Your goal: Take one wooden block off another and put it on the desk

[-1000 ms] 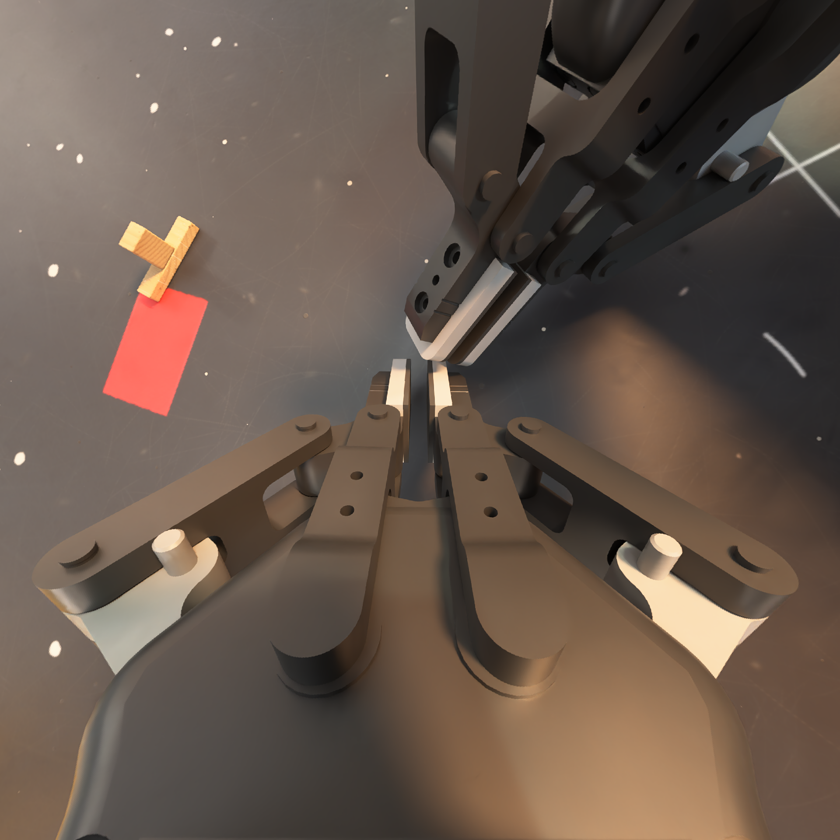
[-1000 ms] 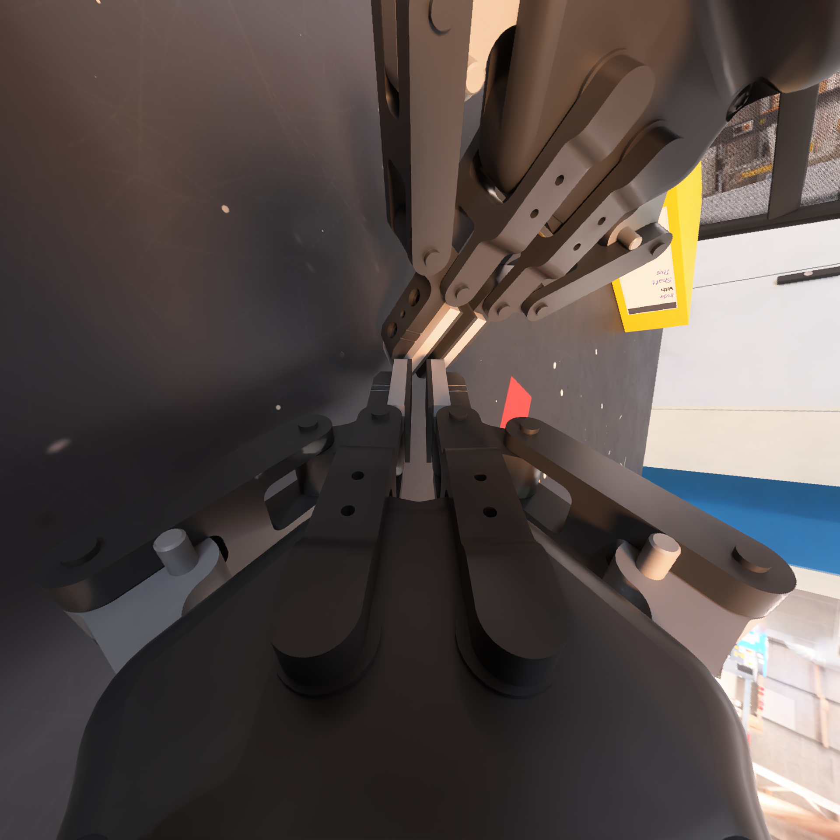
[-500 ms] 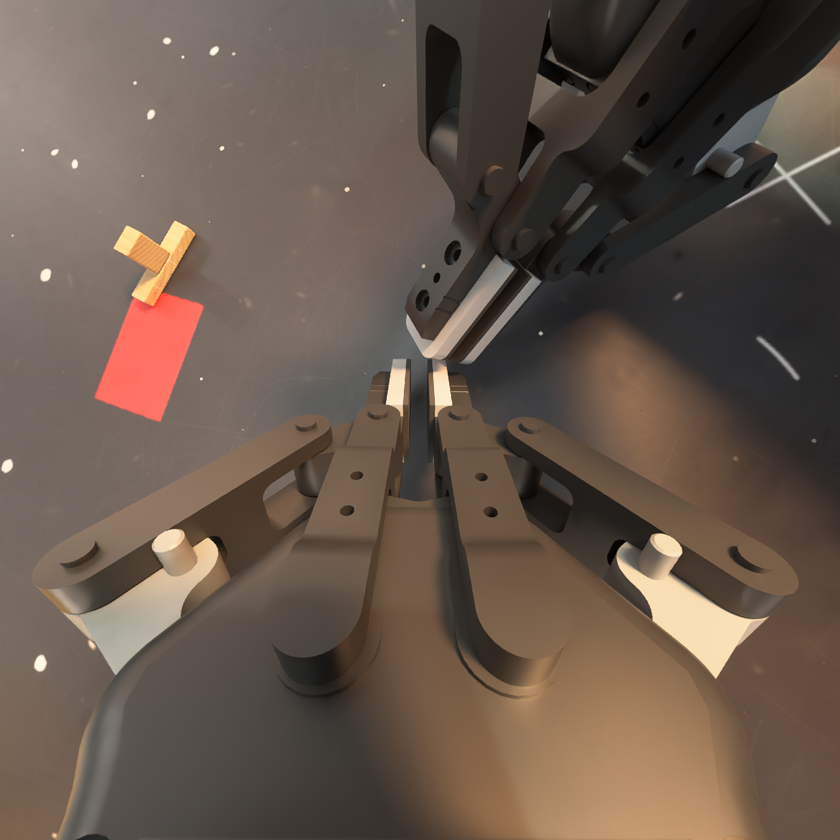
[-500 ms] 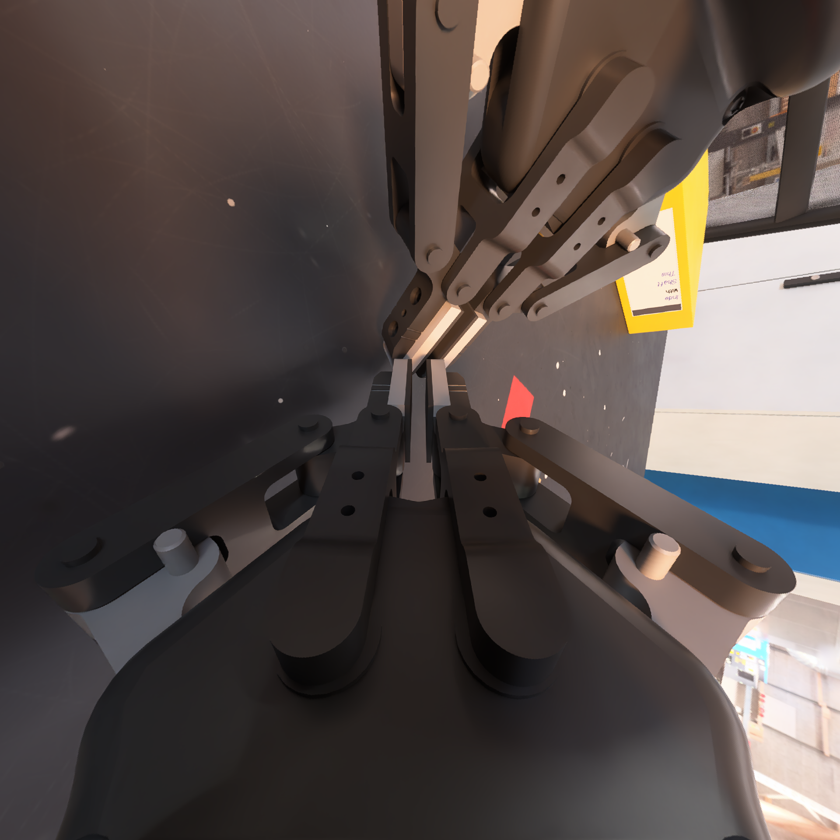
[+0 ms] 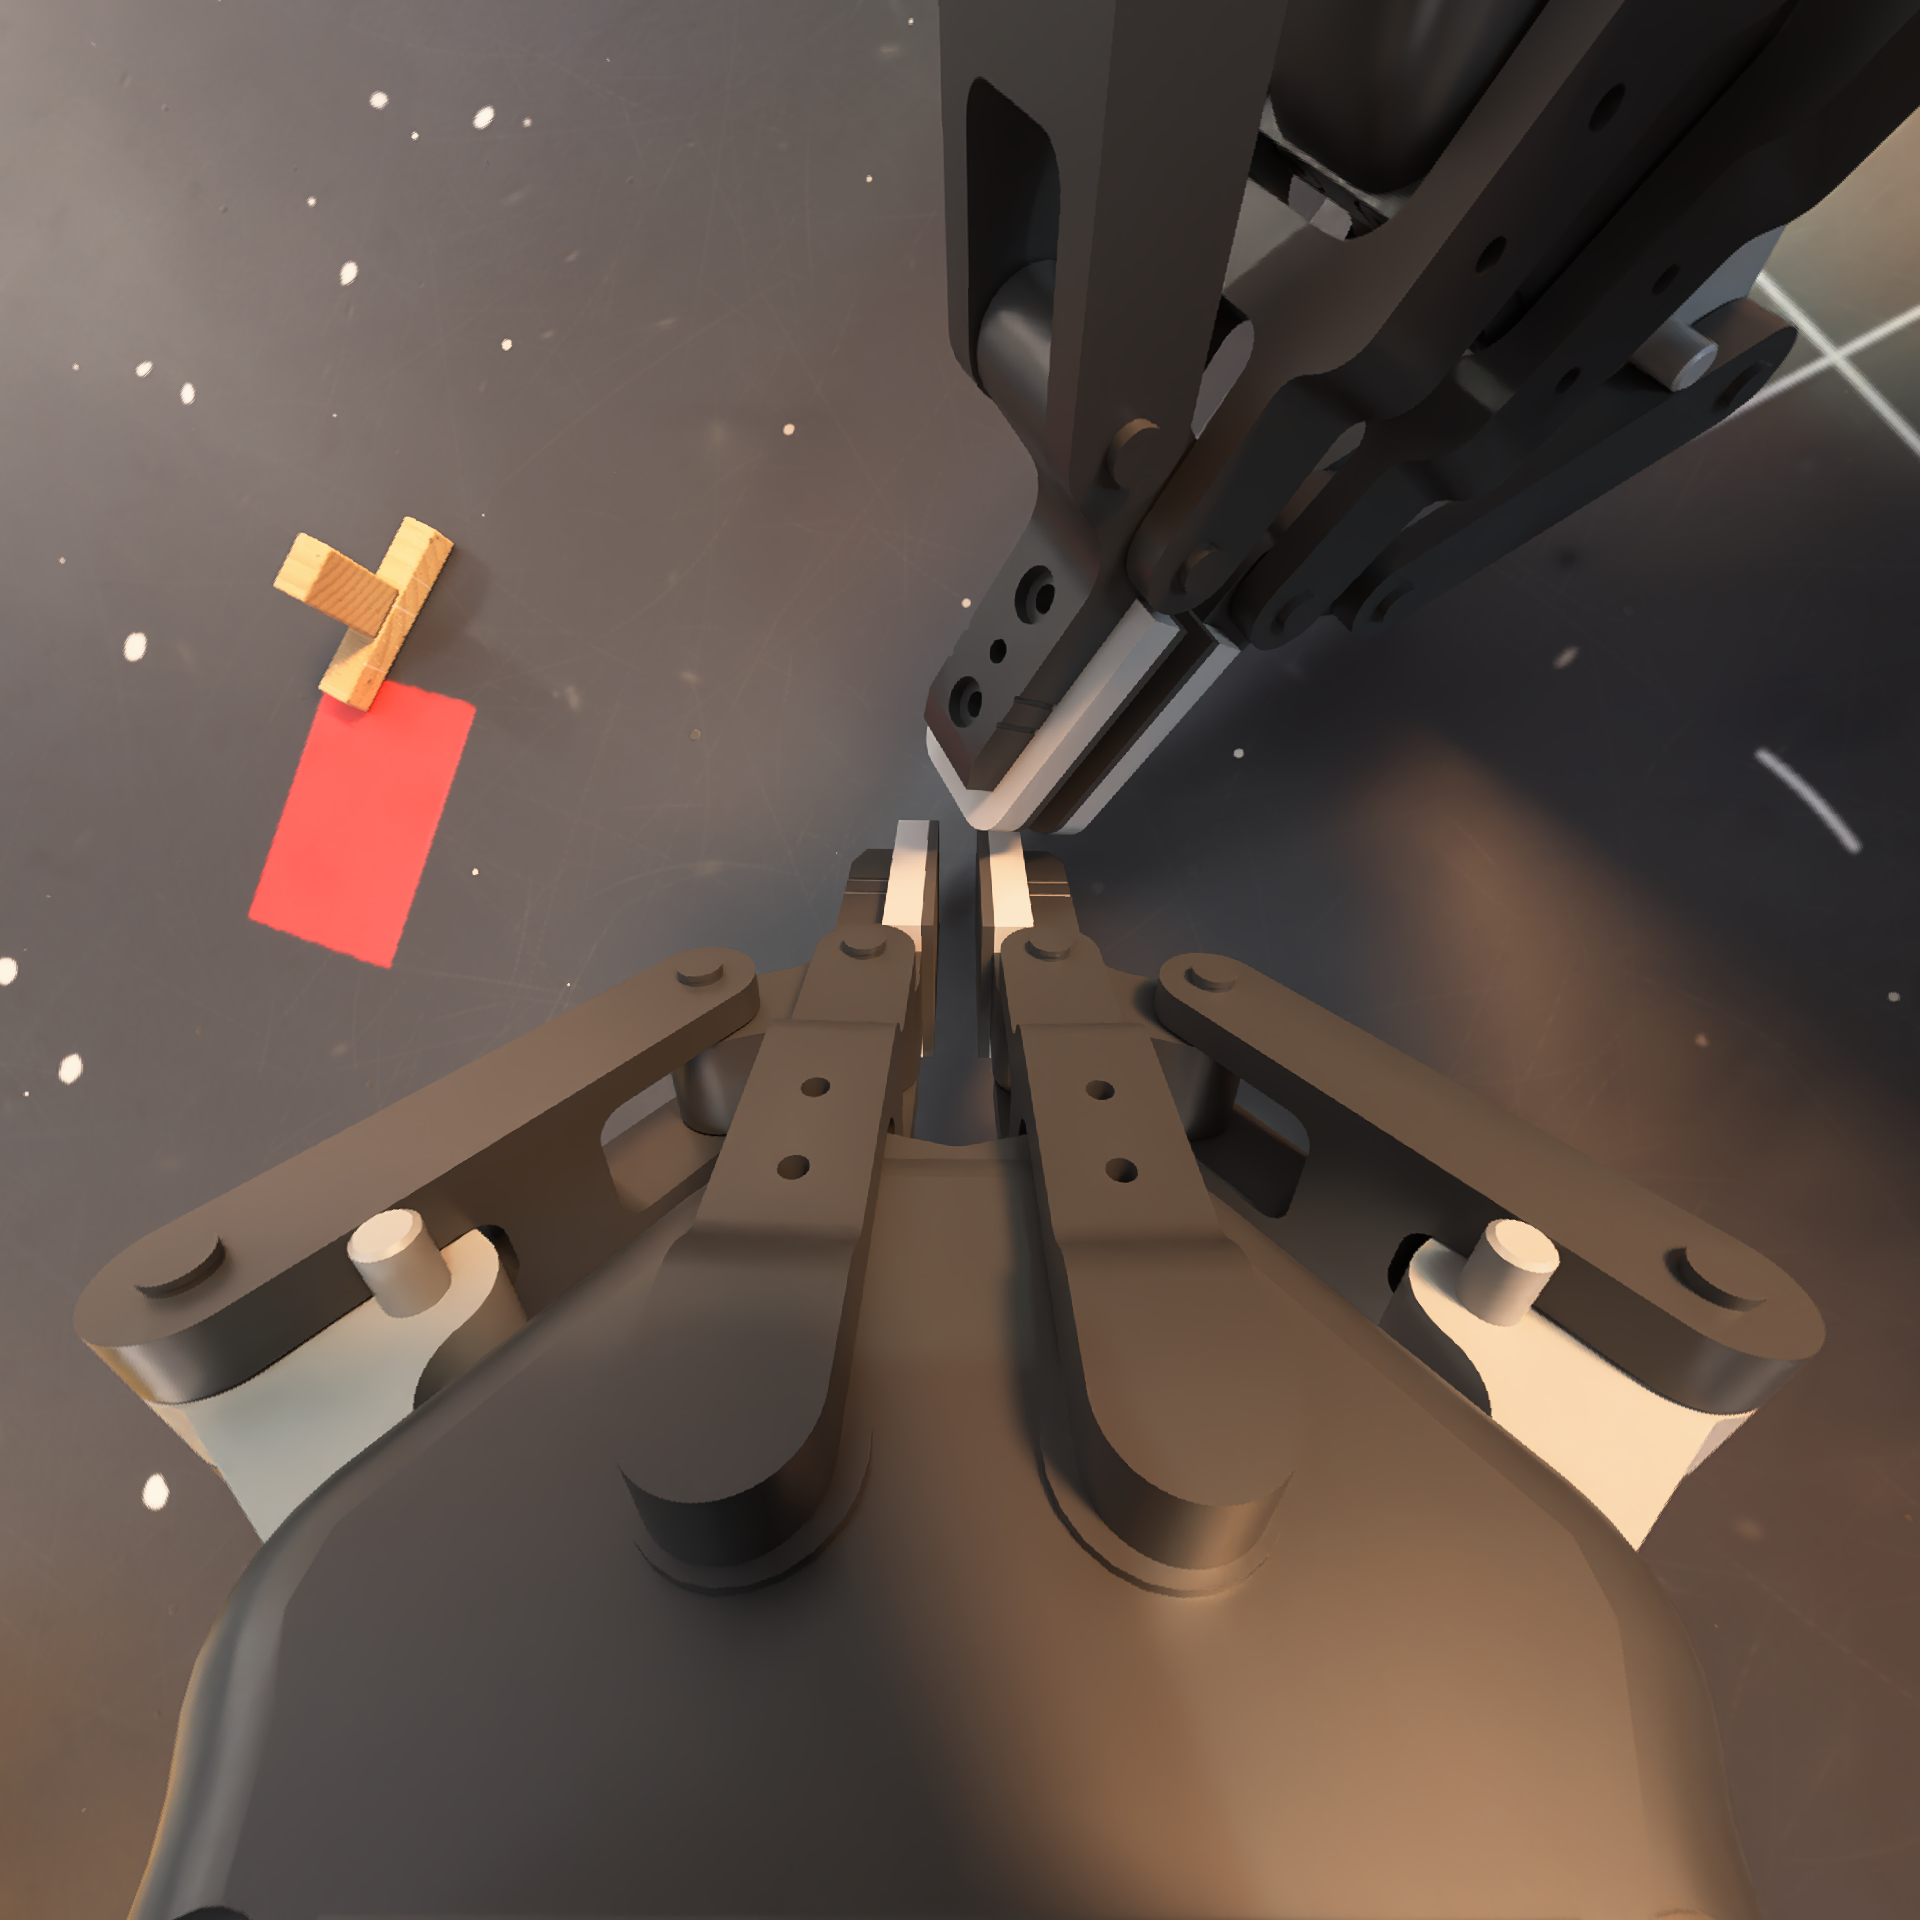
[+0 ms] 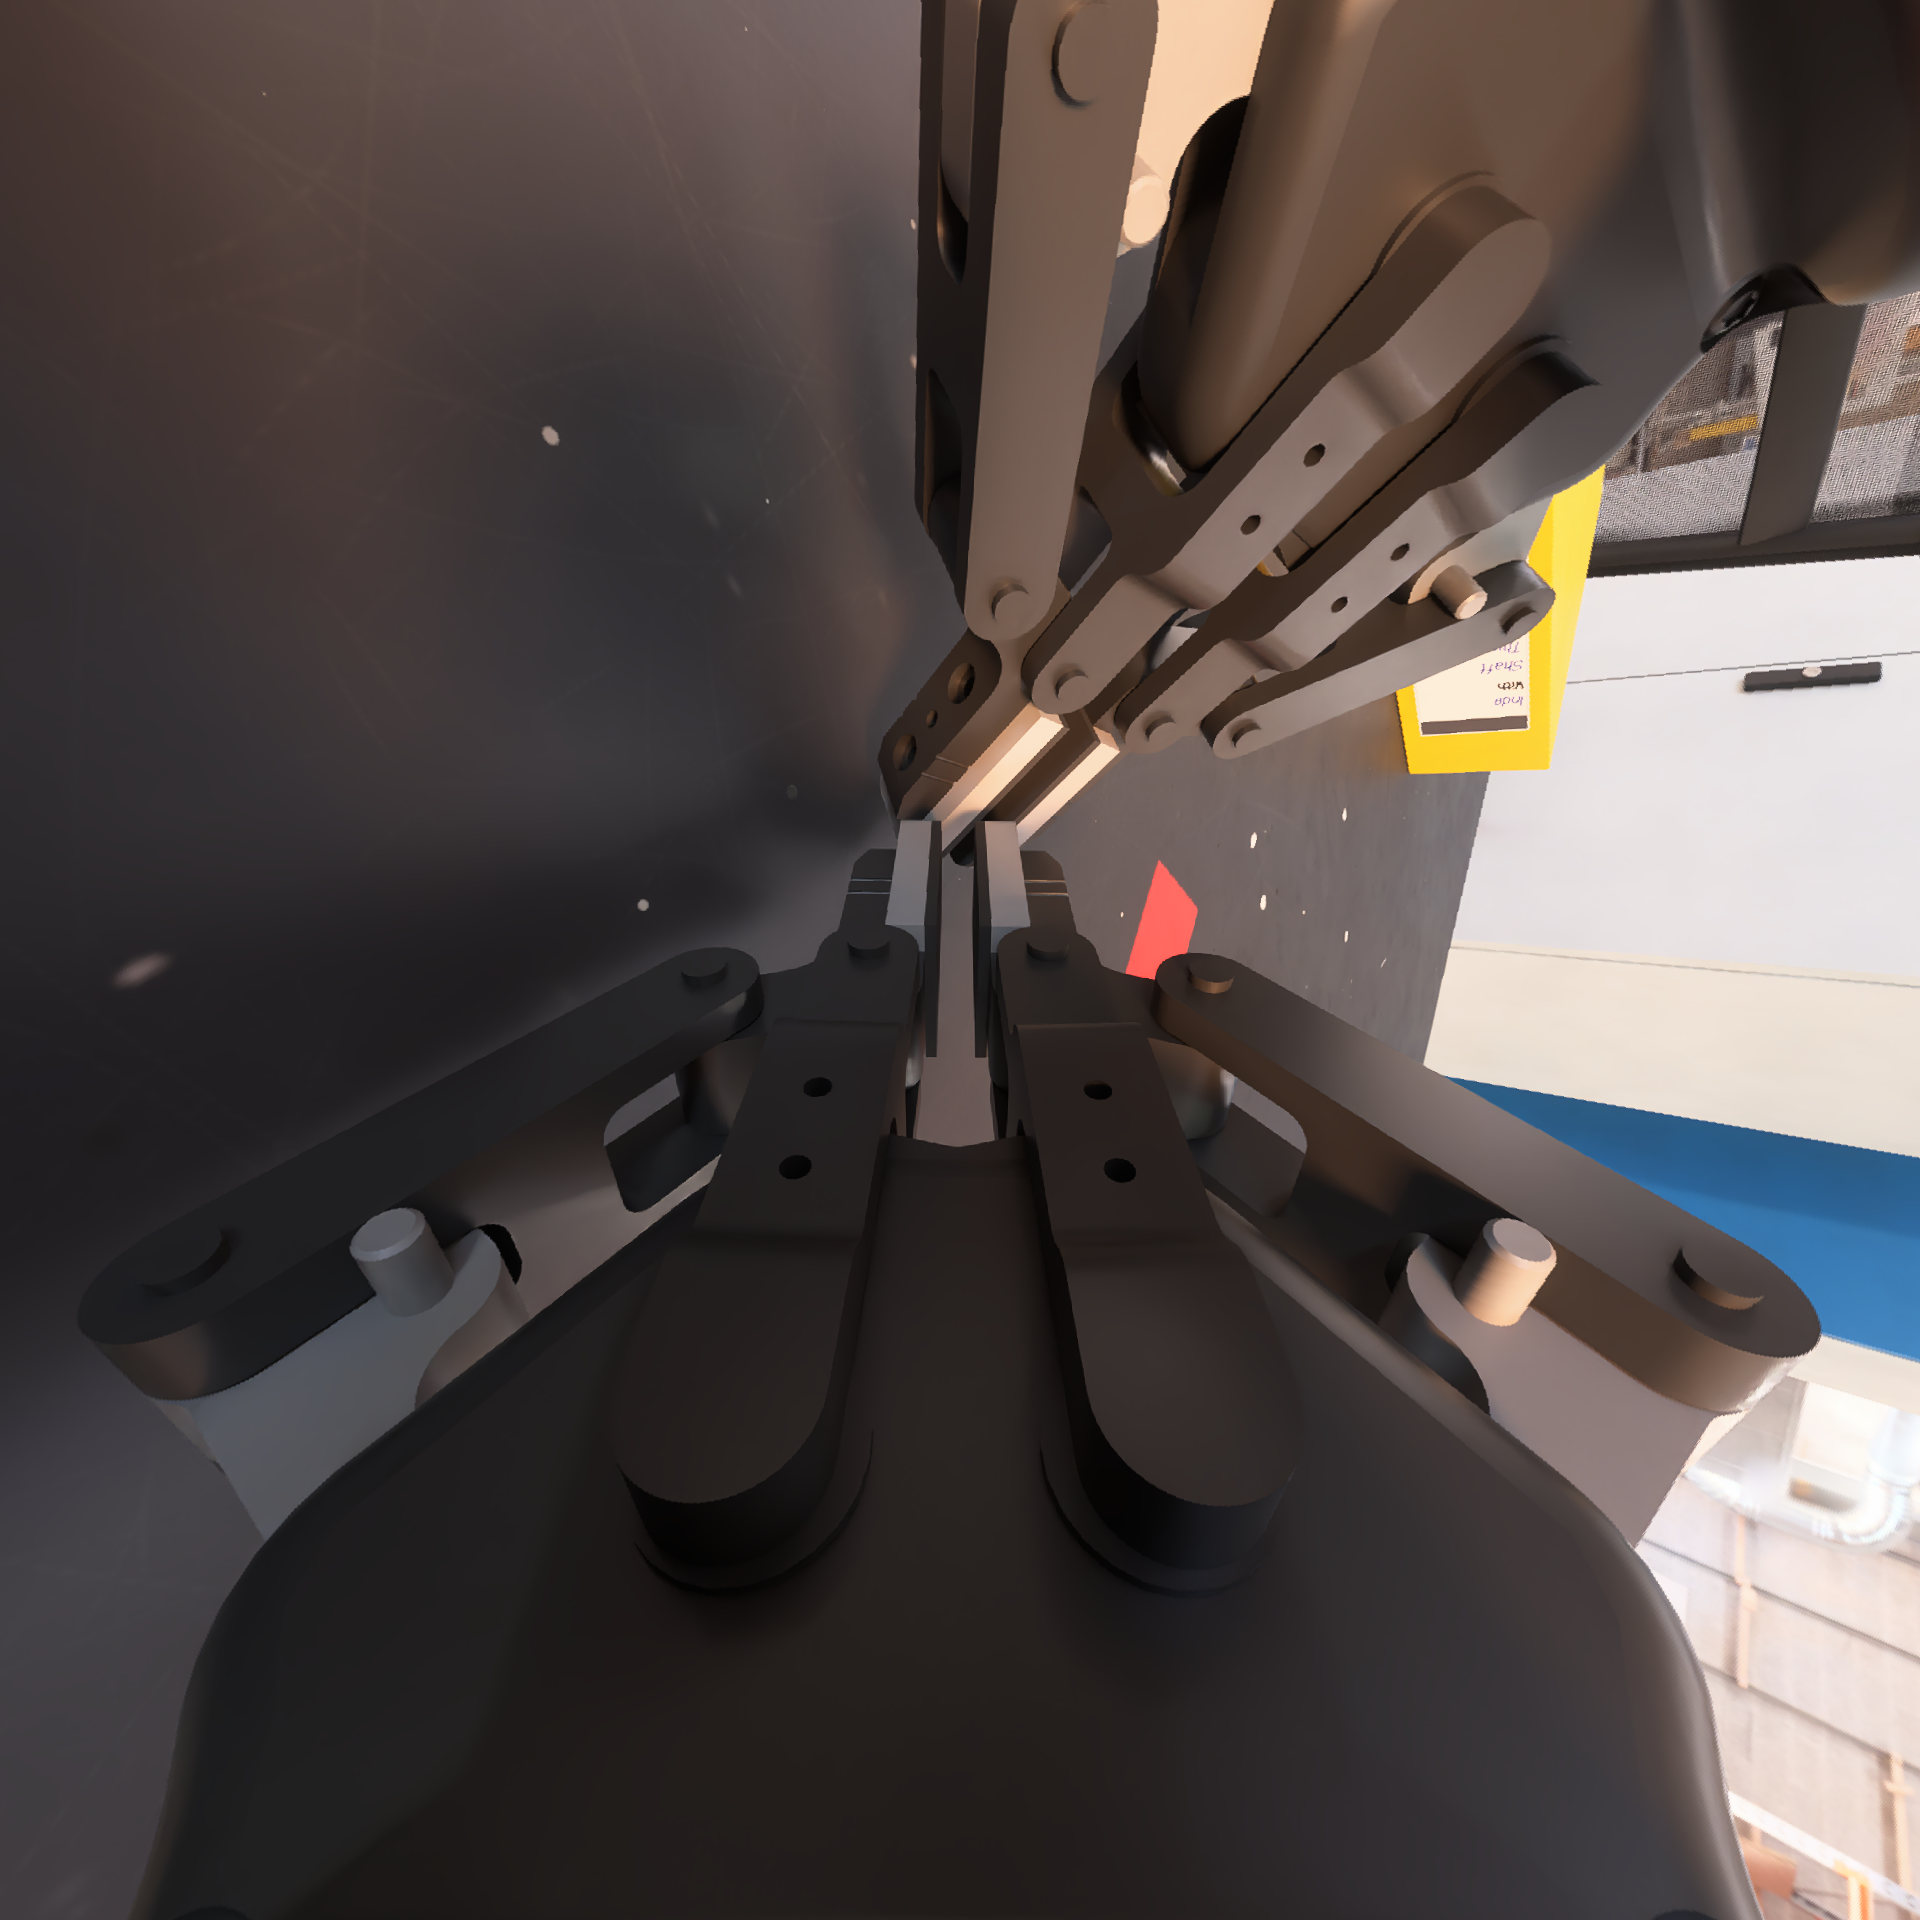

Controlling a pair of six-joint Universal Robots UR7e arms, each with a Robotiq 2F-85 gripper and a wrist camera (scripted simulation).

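Plainly pale wooden blocks point(image 5: 366, 608), crossed, stacked, touching red card point(image 5: 362, 831)

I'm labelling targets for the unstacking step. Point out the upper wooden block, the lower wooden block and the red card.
upper wooden block point(image 5: 335, 580), left wrist view, its top face.
lower wooden block point(image 5: 400, 613), left wrist view, its top face.
red card point(image 5: 362, 823), left wrist view, its middle.

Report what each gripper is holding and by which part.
Nothing is held. The left gripper and right gripper have their jaws nearly together on nothing; the stacked wooden blocks lie untouched on the desk.
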